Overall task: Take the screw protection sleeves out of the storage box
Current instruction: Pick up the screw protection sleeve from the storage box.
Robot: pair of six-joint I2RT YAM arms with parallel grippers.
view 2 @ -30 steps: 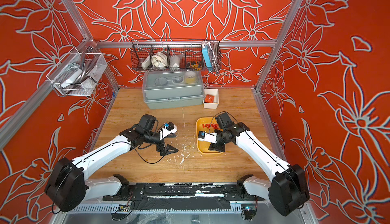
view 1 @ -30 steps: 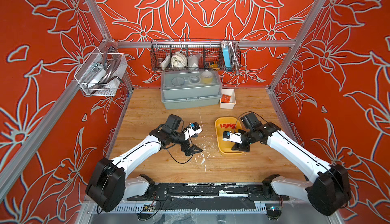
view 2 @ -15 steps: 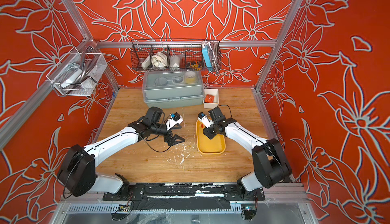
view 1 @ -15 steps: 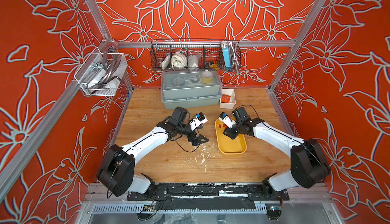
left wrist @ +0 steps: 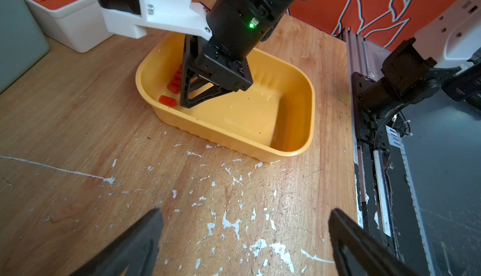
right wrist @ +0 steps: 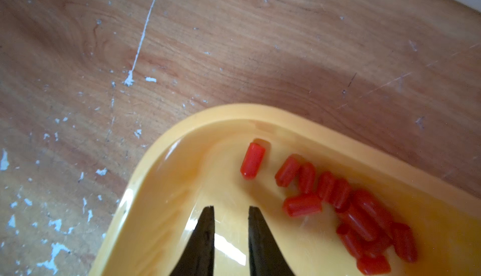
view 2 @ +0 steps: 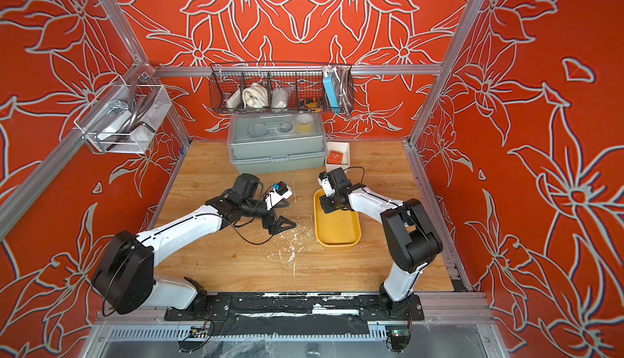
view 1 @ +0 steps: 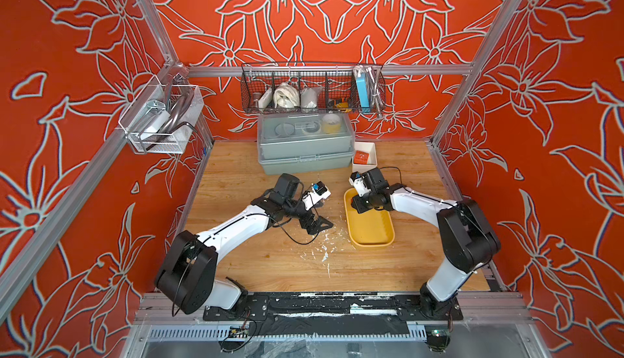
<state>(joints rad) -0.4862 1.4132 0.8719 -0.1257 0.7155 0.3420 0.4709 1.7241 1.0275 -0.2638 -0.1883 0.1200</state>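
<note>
The right end effector, narrowly parted and empty, is inside the storage box; the screw protection sleeves lie just beyond it, along the far wall.

Red-orange screw protection sleeves; mustard-yellow storage box; orange walls, white floral outlines.

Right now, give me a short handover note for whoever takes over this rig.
Left gripper: open, empty, over the bare table beside the storage box.
Right gripper: fingers narrowly apart, nothing between them, down inside the box at one end.
Screw protection sleeves: about a dozen on the box floor at that end, just beside the right fingers.
Done: no sleeve seen outside the box.
To do: grasp and lift out every sleeve.
</note>
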